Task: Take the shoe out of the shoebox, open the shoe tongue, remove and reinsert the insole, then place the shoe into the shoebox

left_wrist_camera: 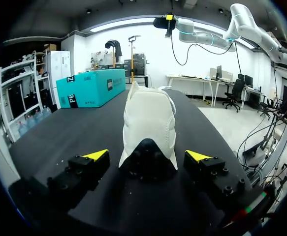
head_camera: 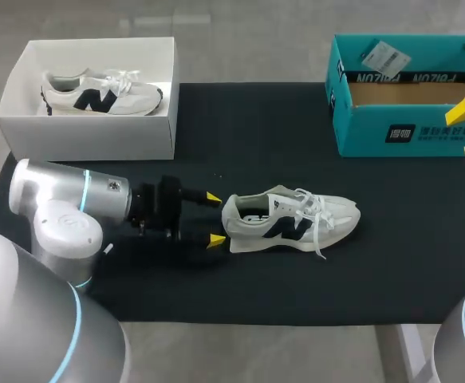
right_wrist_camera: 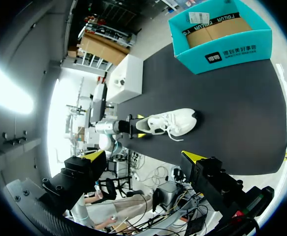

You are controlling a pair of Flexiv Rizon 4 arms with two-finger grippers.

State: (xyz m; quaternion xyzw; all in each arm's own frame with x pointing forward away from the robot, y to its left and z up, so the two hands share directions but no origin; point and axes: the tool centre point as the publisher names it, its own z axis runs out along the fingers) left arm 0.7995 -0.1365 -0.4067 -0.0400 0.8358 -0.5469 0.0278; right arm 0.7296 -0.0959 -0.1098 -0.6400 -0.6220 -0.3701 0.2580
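Left fingers (head_camera: 213, 197) sat spread at the heel of the shoe (head_camera: 296, 219).
The left arm (head_camera: 57, 215) lay low over the left side of the surface (head_camera: 240, 128), pointing sideways. The shoe's heel was between the left fingers, not pinched. The shoe stood on its sole in the middle of the surface. The right fingers (right_wrist_camera: 95, 156) were spread wide too, up high by the far right corner, near the teal shoebox (head_camera: 407, 128).

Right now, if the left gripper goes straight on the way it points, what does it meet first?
The shoe: its heel sits dead ahead of the left gripper, between the open fingers, seemingly not yet touching them. The depth of the remaining gap is unclear.
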